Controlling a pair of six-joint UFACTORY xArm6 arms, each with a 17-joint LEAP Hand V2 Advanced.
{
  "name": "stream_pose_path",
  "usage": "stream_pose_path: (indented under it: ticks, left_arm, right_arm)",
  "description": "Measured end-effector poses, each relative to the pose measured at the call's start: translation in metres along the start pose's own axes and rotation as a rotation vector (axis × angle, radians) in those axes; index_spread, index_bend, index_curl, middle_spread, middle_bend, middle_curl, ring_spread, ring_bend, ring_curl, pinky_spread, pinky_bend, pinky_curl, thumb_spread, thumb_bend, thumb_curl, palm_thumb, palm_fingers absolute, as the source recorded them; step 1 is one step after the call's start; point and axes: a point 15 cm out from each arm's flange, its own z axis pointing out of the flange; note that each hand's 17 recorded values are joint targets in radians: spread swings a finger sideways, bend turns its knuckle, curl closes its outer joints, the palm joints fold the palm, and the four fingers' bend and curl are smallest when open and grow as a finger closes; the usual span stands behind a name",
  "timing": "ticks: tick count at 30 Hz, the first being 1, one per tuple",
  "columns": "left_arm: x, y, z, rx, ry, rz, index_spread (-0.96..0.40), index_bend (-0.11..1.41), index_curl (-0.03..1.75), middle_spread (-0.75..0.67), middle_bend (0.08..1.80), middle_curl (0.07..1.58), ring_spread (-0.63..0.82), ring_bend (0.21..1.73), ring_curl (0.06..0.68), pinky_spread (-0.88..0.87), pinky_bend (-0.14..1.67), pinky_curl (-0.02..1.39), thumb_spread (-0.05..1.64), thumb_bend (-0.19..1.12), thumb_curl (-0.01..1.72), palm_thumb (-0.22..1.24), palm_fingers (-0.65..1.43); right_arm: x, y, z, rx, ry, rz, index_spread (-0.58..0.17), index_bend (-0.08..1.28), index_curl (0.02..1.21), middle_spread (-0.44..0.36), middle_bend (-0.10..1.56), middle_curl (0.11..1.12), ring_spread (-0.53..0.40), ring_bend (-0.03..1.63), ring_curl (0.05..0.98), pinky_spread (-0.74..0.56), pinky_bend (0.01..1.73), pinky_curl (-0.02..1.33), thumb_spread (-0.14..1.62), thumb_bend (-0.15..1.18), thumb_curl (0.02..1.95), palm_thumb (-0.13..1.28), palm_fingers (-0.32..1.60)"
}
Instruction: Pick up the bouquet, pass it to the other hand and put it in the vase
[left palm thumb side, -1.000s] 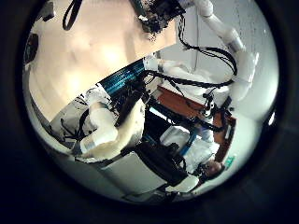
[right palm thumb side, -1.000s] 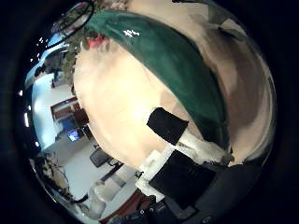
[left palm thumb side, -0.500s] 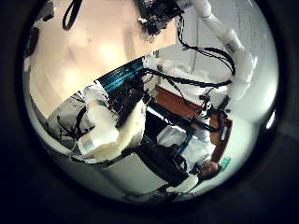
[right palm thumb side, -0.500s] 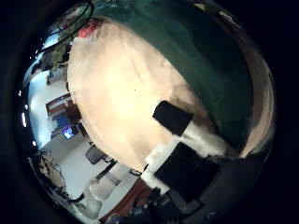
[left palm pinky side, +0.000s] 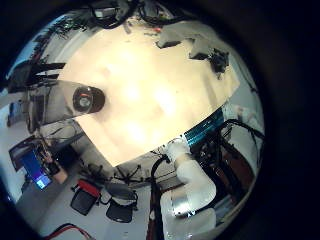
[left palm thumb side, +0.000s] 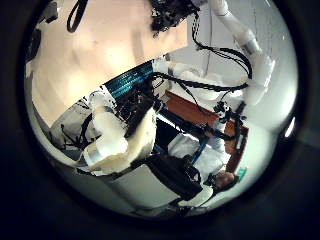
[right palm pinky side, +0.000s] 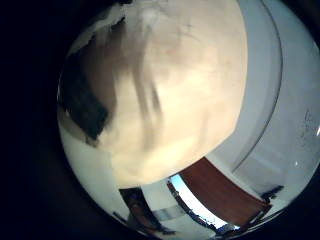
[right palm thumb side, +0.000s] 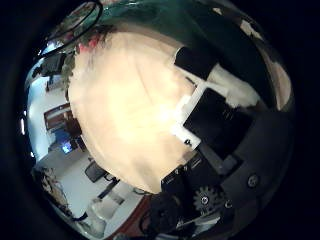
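Observation:
The vase (left palm pinky side: 85, 98) stands upright near an edge of the table (left palm pinky side: 160, 90), its dark mouth showing. My left hand (left palm thumb side: 120, 140) hangs off the table's side, fingers relaxed and holding nothing. My right hand (left palm thumb side: 172, 15) hovers over the far part of the table, well away from the vase. In its thumb side view, its own fingers (right palm thumb side: 215, 95) reach out over the bouquet's green wrap. The bouquet lies below them on the table: flower heads (right palm thumb side: 95, 42) and a long dark wrap (right palm thumb side: 190, 18). The right little finger side view shows tabletop, a blurred dark shape (right palm pinky side: 90, 105) and the room beyond.
Chairs (left palm pinky side: 120, 205) and room clutter stand past the table edge beside the vase. A wooden desk (left palm thumb side: 200, 110) sits behind the left arm. Open tabletop lies between the vase and the right hand (left palm pinky side: 213, 60).
The right palm's view has shifted only a little. Its finger parts now reach much further across the picture. The left hand's view is almost the same.

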Motion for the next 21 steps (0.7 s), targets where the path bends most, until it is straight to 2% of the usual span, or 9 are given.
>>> stream_pose_path:
  ticks: [4, 8, 13, 21]
  left_arm:
    - [-0.001, 0.001, -0.001, 0.004, -0.005, 0.005, -0.03, 0.17, 0.35, 0.19, 0.26, 0.39, 0.28, 0.75, 0.159, 0.40, 0.65, 0.00, 1.21, -0.02, 0.28, 0.29, 0.26]
    - [-0.003, 0.000, -0.005, 0.012, -0.006, 0.000, -0.03, 0.18, 0.35, 0.19, 0.26, 0.39, 0.28, 0.76, 0.161, 0.39, 0.65, 0.00, 1.20, -0.02, 0.28, 0.29, 0.27]
    - [-0.006, 0.000, -0.005, 0.007, -0.004, -0.006, -0.03, 0.18, 0.36, 0.18, 0.26, 0.39, 0.27, 0.76, 0.159, 0.39, 0.65, 0.00, 1.20, -0.02, 0.28, 0.29, 0.27]
    - [-0.004, -0.006, -0.012, 0.009, -0.001, -0.003, -0.03, 0.18, 0.36, 0.18, 0.26, 0.39, 0.27, 0.76, 0.157, 0.39, 0.64, 0.00, 1.21, -0.02, 0.28, 0.30, 0.28]
  right_arm:
    - [0.032, -0.011, -0.009, 0.031, -0.029, 0.083, -0.397, 0.85, 0.86, -0.226, 1.09, 0.80, -0.227, 1.33, 0.512, -0.32, 1.39, 0.29, 0.94, 0.05, 0.59, 1.07, 1.28]
    - [0.071, -0.021, -0.044, 0.138, -0.064, 0.146, -0.369, 0.94, 0.92, -0.204, 1.19, 0.84, -0.212, 1.39, 0.555, -0.27, 1.46, 0.35, 0.93, 0.07, 0.65, 1.14, 1.22]
    - [0.083, -0.001, -0.111, 0.278, -0.092, 0.127, -0.336, 1.01, 0.96, -0.175, 1.26, 0.85, -0.198, 1.43, 0.590, -0.23, 1.49, 0.40, 0.91, 0.08, 0.72, 1.17, 1.19]
    - [0.062, 0.051, -0.234, 0.365, -0.272, -0.004, -0.297, 1.06, 0.97, -0.148, 1.31, 0.83, -0.186, 1.46, 0.615, -0.20, 1.49, 0.45, 0.87, 0.06, 0.81, 1.16, 1.17]
